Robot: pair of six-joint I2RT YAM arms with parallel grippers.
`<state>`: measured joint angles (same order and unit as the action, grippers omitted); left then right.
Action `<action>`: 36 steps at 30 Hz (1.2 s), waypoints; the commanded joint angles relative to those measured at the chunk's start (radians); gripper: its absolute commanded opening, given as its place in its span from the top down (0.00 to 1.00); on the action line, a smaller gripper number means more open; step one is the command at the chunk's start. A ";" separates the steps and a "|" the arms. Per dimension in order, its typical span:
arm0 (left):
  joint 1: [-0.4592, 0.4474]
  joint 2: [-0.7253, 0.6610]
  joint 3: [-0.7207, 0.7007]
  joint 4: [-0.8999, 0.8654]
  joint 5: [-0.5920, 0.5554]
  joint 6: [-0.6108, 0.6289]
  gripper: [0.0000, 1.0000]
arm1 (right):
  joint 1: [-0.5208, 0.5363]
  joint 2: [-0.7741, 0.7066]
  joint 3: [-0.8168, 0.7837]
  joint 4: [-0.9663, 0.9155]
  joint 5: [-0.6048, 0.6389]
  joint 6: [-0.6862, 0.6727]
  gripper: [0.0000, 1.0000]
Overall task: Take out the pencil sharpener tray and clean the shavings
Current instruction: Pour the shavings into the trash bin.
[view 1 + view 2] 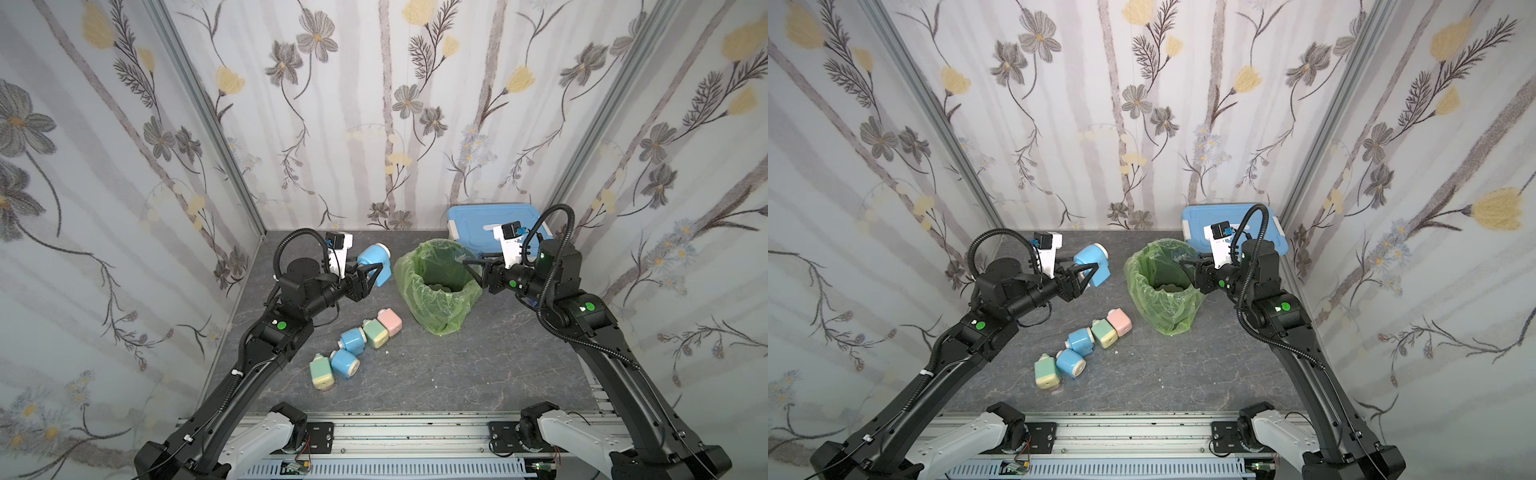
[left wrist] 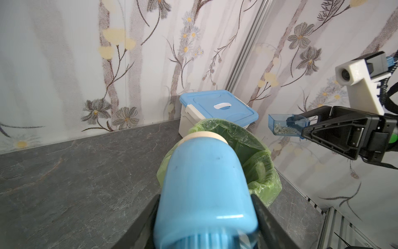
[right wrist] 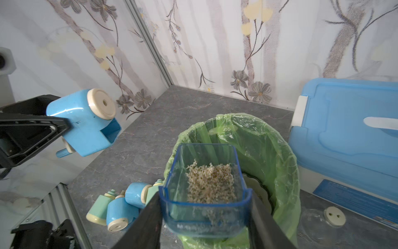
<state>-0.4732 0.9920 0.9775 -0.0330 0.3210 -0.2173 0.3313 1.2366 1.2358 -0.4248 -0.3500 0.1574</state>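
My left gripper is shut on a blue pencil sharpener with a cream front cap, held in the air left of the bin. Its tray slot is empty. My right gripper is shut on the clear blue tray, roughly level above the near rim of the green-bagged bin. Tan shavings lie heaped in the tray. The left wrist view shows the tray from the side, with the shavings along its bottom.
Several pastel sharpeners lie in a cluster on the grey table, in front of and left of the bin. A white box with a blue lid stands behind the bin. A cream disc lies beside the box.
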 commanded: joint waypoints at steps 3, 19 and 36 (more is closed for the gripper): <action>0.007 -0.001 -0.013 0.070 -0.013 -0.020 0.64 | 0.112 0.074 0.130 -0.161 0.361 -0.134 0.59; 0.029 0.004 -0.038 0.116 -0.001 -0.057 0.63 | 0.349 0.319 0.387 -0.459 0.897 -0.330 0.58; 0.047 0.005 -0.049 0.134 0.000 -0.076 0.63 | 0.526 0.416 0.353 -0.483 1.146 -0.478 0.55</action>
<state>-0.4290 0.9970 0.9295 0.0334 0.3187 -0.2878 0.8394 1.6539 1.6104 -0.9340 0.7399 -0.2687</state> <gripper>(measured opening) 0.597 0.532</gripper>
